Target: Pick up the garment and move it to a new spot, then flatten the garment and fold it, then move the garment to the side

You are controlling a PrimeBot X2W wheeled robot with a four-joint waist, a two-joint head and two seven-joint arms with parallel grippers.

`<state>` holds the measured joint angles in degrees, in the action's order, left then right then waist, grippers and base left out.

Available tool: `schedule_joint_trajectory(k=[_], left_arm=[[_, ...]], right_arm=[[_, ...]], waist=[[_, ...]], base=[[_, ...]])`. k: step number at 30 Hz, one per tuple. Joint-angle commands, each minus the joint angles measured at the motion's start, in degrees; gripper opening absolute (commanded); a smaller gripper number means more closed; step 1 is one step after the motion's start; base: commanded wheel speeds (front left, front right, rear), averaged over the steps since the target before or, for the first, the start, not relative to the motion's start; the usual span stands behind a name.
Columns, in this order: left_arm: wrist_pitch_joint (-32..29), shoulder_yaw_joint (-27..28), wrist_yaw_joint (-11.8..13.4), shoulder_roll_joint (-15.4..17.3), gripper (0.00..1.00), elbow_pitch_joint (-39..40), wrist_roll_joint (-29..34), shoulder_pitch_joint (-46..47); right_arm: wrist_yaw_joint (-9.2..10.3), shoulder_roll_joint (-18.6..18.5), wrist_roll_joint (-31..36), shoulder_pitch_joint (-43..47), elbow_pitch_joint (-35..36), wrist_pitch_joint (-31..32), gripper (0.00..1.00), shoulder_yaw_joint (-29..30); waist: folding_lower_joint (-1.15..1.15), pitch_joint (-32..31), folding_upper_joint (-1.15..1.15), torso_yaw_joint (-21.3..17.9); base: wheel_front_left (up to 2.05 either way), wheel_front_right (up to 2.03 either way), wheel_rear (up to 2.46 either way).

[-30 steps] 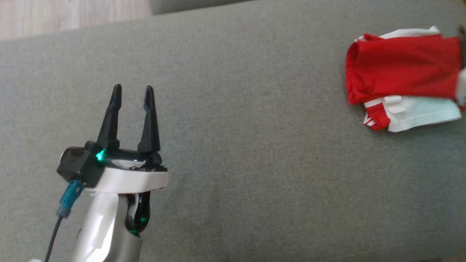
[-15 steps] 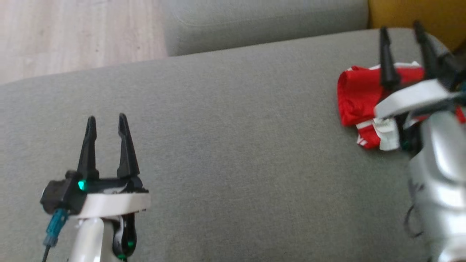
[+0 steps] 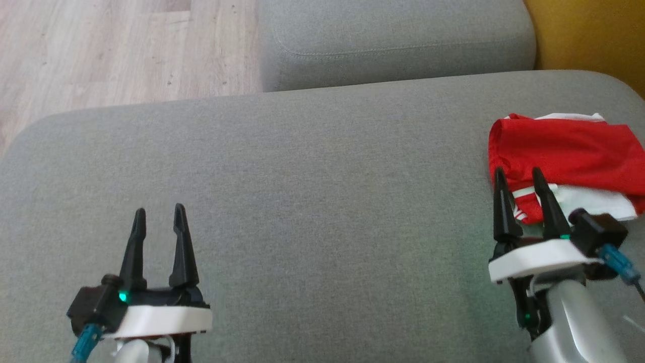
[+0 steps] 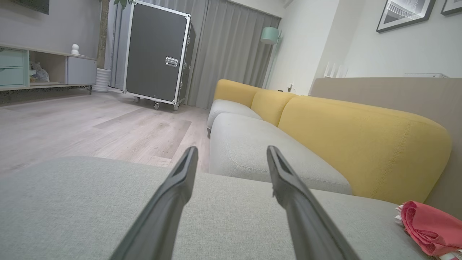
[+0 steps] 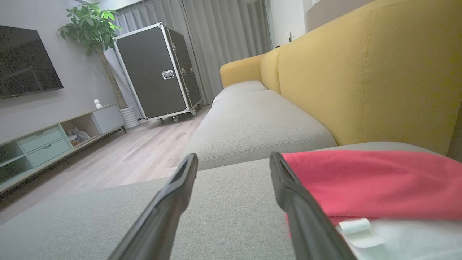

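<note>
The garment (image 3: 564, 146) lies folded at the right edge of the seat (image 3: 322, 201). The left gripper (image 3: 159, 209) and right gripper (image 3: 518, 171) are wide and empty. The job looks done.

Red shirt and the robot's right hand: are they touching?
Cannot tell. In the head view the right hand overlaps the edge of the red shirt; no gap or contact shows plainly.

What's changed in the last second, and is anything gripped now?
The head camera has swung, so the whole view shifted. The right pincer came into view over the garment, then drew back toward the robot; it is now open at the garment's near left corner, gripping nothing. Unchanged: the garment lies folded at the right end of the sofa cushion, and the left pincer stays open and empty.
</note>
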<state>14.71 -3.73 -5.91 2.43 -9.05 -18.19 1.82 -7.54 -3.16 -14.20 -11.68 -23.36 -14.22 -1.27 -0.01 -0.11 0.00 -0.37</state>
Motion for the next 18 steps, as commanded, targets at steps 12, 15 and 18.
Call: schedule_joint_trajectory(k=[12, 15, 18], left_arm=[[0.3, 2.0, -0.9, 0.4, 1.0, -1.1, -1.3, 0.9], [0.3, 2.1, -1.0, 0.4, 1.0, -1.1, -1.7, 0.8], [0.3, 2.1, -1.2, 0.4, 1.0, -1.2, -2.1, 0.8]], right_arm=[[0.05, 0.3, 0.2, 1.5, 3.8, -0.8, 1.0, -2.2], [0.05, 0.3, 0.7, 1.3, 3.8, -0.8, 1.0, -2.1], [0.05, 0.3, 1.2, 1.2, 3.8, -0.8, 1.0, -2.3]], waist=[[0.01, -0.6, 0.0, 0.3], [0.01, -0.7, 0.0, 0.1], [0.01, -0.7, 0.0, 0.0]], base=[[0.0, 0.0, 0.0], [0.0, 0.0, 0.0], [0.0, 0.0, 0.0]])
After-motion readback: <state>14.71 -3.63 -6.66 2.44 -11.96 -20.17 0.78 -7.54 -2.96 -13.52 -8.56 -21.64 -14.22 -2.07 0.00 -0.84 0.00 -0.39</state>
